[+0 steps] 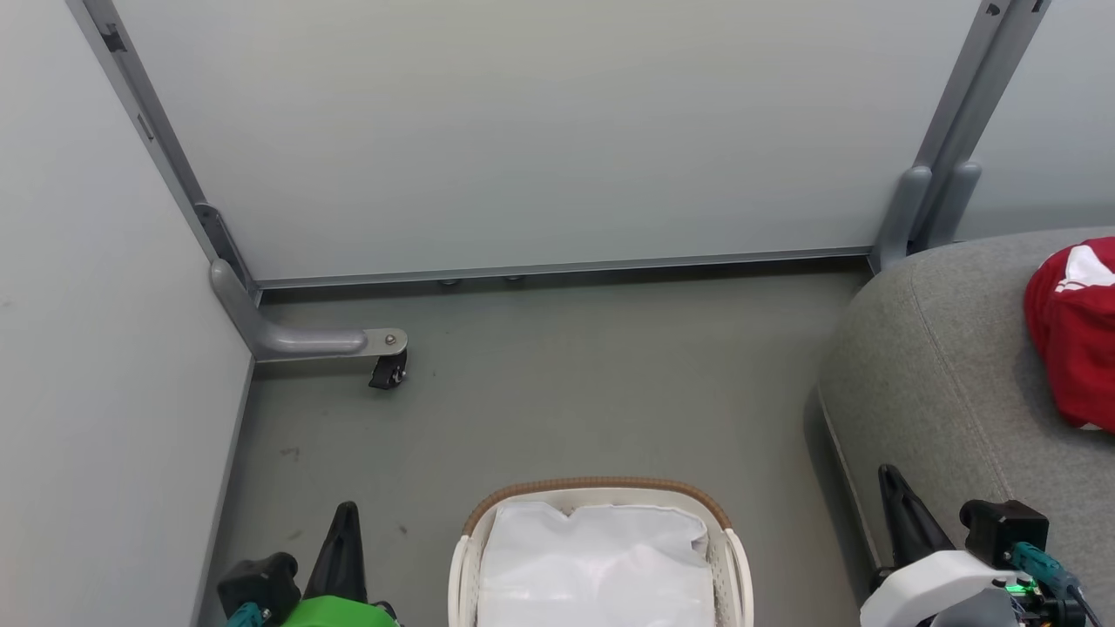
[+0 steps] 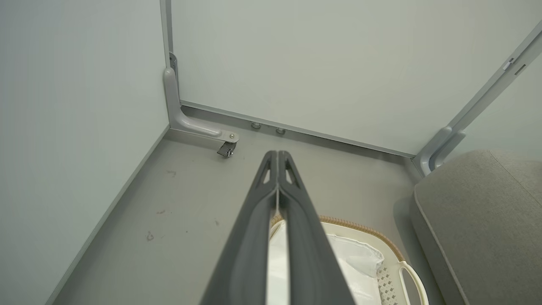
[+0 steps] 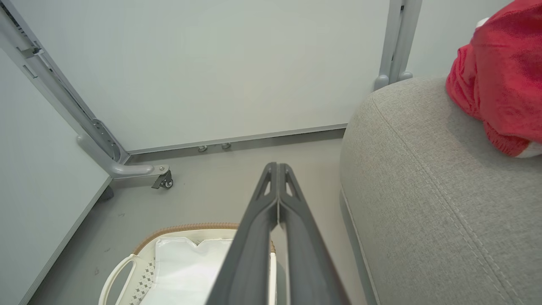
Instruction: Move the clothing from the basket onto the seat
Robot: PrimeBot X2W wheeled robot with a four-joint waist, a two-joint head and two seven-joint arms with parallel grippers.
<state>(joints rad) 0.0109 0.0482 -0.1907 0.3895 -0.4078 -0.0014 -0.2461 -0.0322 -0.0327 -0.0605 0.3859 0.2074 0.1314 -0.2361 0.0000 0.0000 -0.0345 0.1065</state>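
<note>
Hovering empty with fingers pressed together, the left gripper and right gripper are flanking the white perforated plastic basket; soft red clothing is lying on the grey woven seat, right of the right gripper.

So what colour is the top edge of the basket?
The rim of the basket is woven brown. It shows best in the head view.

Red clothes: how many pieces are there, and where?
1 red clothing heap lies on the grey seat, cut off by the head view's right edge; it may hide more than one garment. The basket holds a white liner, nothing red.
</note>
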